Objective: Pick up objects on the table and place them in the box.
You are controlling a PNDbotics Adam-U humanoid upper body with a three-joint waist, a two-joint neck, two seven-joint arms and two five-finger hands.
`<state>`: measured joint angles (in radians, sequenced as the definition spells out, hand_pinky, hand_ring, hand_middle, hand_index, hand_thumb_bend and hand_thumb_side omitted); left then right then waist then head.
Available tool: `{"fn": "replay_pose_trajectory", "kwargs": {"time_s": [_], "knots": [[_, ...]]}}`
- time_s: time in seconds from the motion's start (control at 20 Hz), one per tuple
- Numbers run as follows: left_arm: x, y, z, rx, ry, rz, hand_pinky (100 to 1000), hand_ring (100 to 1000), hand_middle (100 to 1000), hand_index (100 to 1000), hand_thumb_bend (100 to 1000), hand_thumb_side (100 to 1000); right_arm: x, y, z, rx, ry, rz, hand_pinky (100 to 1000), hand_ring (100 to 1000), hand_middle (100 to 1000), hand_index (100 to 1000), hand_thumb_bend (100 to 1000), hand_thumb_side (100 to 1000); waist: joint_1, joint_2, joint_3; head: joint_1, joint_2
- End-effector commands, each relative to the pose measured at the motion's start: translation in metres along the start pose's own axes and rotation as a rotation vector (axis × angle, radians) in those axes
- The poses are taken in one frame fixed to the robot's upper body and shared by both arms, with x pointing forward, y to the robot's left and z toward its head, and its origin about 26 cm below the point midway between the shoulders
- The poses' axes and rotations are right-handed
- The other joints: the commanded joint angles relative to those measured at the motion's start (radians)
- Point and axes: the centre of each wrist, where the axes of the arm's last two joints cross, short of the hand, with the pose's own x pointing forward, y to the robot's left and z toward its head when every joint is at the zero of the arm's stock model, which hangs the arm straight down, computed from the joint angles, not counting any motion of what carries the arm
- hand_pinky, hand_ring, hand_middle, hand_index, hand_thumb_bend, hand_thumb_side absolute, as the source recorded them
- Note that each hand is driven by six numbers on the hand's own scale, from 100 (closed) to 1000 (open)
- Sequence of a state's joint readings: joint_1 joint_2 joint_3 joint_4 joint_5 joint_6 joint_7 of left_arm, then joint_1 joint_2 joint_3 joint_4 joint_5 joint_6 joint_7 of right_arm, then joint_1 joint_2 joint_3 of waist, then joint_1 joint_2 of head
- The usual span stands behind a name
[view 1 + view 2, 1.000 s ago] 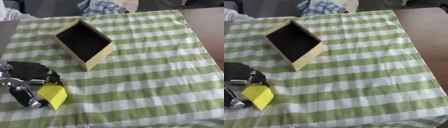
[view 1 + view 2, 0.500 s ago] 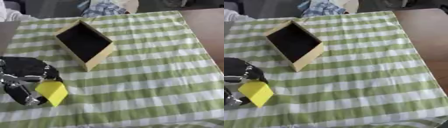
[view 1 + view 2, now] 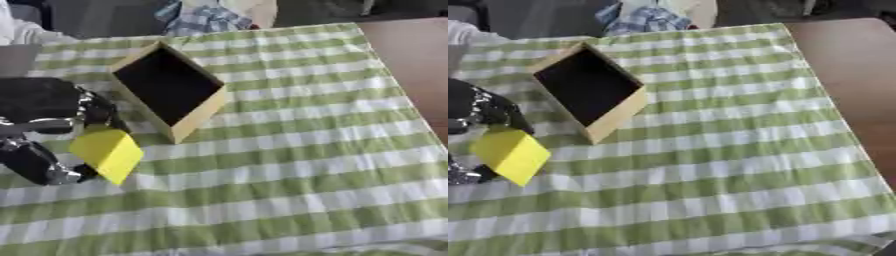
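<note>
Left eye view: the left hand (image 3: 39, 137) is seen at the left edge, its fingers and thumb curled round a yellow block (image 3: 107, 154), which is held tilted well above the green checked cloth (image 3: 297, 150) and just beside the near corner of the box (image 3: 197, 117). The right hand is not shown. The carry to the box appears to be the step in hand. The block should be lifted clear of the tan wall before it is moved across, since the corner could be knocked and the box pushed askew. Release is best made only once the block is over the dark interior.
</note>
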<state>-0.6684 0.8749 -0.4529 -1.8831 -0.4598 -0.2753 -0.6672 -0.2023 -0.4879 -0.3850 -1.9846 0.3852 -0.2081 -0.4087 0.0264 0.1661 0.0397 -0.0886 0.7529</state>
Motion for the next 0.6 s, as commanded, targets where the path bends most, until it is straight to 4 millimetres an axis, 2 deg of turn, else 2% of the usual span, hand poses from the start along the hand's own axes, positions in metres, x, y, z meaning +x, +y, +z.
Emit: {"fn": "replay_pose_trajectory", "kwargs": {"time_s": [0.05, 0.15, 0.25, 0.3, 0.35, 0.6], "knots": [[0.000, 0.025, 0.006, 0.077, 0.013, -0.044, 360, 532, 624, 691, 242, 209, 0.004, -0.005, -0.008, -0.009, -0.032, 0.005, 618, 608, 624, 772, 100, 769, 0.000, -0.016, 0.001, 0.013, -0.007], [-0.001, 0.034, 0.004, 0.100, 0.010, -0.060, 351, 524, 621, 687, 256, 208, 0.004, -0.005, -0.008, -0.009, -0.032, 0.005, 618, 608, 623, 772, 100, 763, 0.001, -0.017, 0.000, 0.023, -0.006], [-0.001, 0.042, 0.000, 0.120, 0.007, -0.078, 285, 491, 585, 657, 287, 206, 0.004, -0.005, -0.008, -0.008, -0.032, 0.005, 618, 607, 622, 772, 100, 763, 0.001, -0.017, 0.000, 0.028, -0.006], [-0.002, 0.046, -0.003, 0.130, 0.009, -0.085, 221, 453, 529, 605, 304, 202, 0.004, -0.005, -0.008, -0.007, -0.032, 0.004, 618, 607, 622, 772, 100, 762, 0.001, -0.017, 0.000, 0.031, -0.006], [-0.003, 0.050, -0.006, 0.141, 0.012, -0.089, 205, 436, 514, 591, 307, 201, 0.004, -0.005, -0.008, -0.007, -0.032, 0.003, 618, 606, 622, 771, 100, 762, 0.001, -0.017, -0.001, 0.033, -0.007], [-0.010, 0.068, -0.028, 0.188, 0.021, -0.122, 202, 430, 511, 601, 382, 199, 0.004, -0.004, -0.008, -0.004, -0.031, -0.001, 617, 605, 620, 771, 100, 762, -0.001, -0.014, -0.003, 0.044, -0.015]]}}
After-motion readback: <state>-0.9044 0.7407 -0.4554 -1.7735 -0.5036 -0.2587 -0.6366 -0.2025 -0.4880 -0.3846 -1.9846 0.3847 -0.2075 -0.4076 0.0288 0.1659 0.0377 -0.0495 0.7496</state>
